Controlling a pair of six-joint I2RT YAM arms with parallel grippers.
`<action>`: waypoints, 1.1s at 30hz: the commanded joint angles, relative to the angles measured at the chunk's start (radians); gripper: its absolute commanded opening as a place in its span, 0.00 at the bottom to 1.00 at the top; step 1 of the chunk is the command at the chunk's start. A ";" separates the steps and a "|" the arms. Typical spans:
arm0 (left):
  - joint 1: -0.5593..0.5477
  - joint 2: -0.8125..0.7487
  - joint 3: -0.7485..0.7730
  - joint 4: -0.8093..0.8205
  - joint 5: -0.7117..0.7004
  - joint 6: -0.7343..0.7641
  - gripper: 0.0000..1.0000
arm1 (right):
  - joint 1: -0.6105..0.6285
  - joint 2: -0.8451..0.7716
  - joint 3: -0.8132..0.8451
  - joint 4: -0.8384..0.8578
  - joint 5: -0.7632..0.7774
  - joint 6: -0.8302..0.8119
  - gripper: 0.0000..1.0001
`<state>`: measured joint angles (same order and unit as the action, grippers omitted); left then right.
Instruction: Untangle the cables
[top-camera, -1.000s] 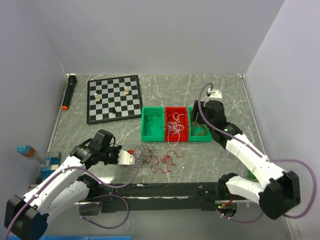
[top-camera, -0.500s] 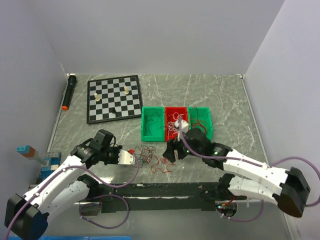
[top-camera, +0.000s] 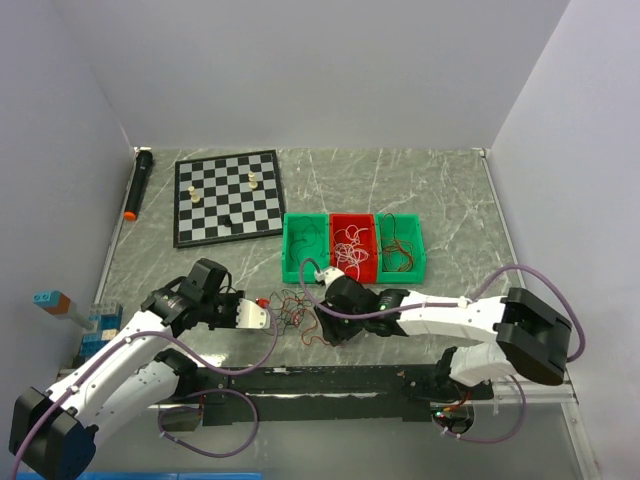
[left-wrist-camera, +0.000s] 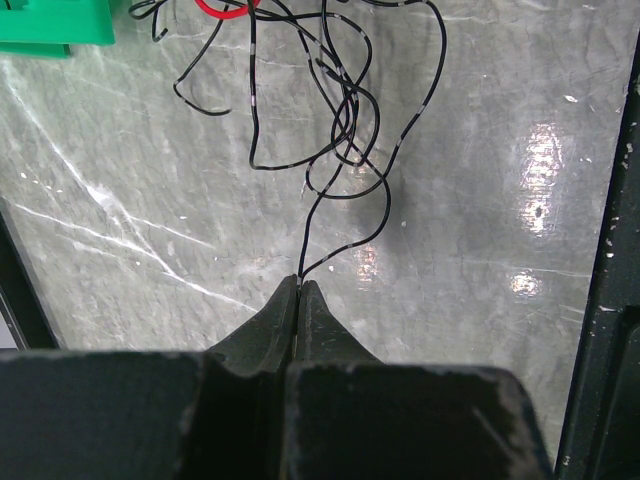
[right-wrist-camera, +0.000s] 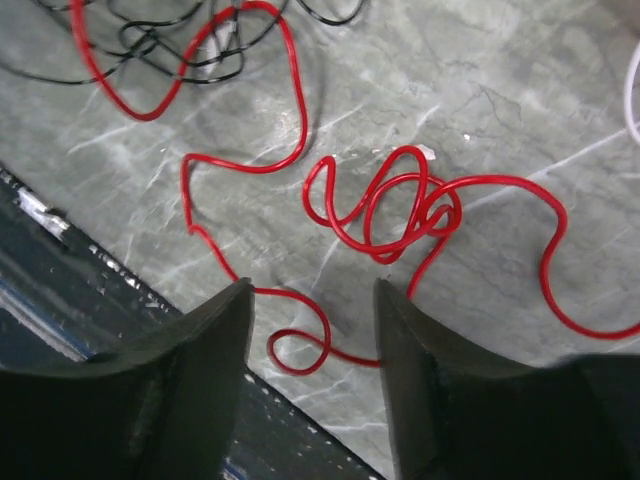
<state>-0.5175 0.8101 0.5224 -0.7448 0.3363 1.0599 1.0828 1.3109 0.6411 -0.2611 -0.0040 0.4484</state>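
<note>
The cables (top-camera: 305, 315) lie as a loose tangle of thin red and dark wires on the marble table, in front of the bins. My left gripper (top-camera: 262, 312) sits at the tangle's left edge. In the left wrist view it (left-wrist-camera: 300, 283) is shut on a thin black wire (left-wrist-camera: 345, 140) that runs up into dark loops. My right gripper (top-camera: 325, 322) hovers low over the tangle's right part. In the right wrist view it (right-wrist-camera: 315, 295) is open and empty, and its fingers straddle a curl of red wire (right-wrist-camera: 400, 205). Black wires (right-wrist-camera: 170, 45) lie at the upper left of that view.
Three small bins stand behind the tangle: green (top-camera: 291, 250), red (top-camera: 352, 268) and green (top-camera: 419, 252), with wires in them. A chessboard (top-camera: 228, 197) and a black marker (top-camera: 137, 183) lie at the back left. Toy blocks (top-camera: 60, 305) sit at the left, and a black rail (top-camera: 330, 380) runs along the front edge.
My right arm swung from the right green bin forward and left, down to the red wires of the tangle. The left arm has not moved.
</note>
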 joint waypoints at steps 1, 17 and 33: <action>0.004 0.000 0.031 0.018 0.032 0.003 0.01 | 0.017 0.031 0.060 -0.027 0.064 0.029 0.49; 0.001 0.000 0.025 0.016 0.023 0.037 0.01 | -0.009 -0.545 0.254 -0.378 0.361 -0.091 0.00; 0.001 -0.012 0.018 -0.004 0.010 0.069 0.01 | -0.238 -0.585 0.782 -0.343 0.575 -0.439 0.00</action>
<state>-0.5175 0.8089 0.5224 -0.7452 0.3347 1.0912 0.8658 0.6884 1.3460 -0.6632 0.4942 0.1257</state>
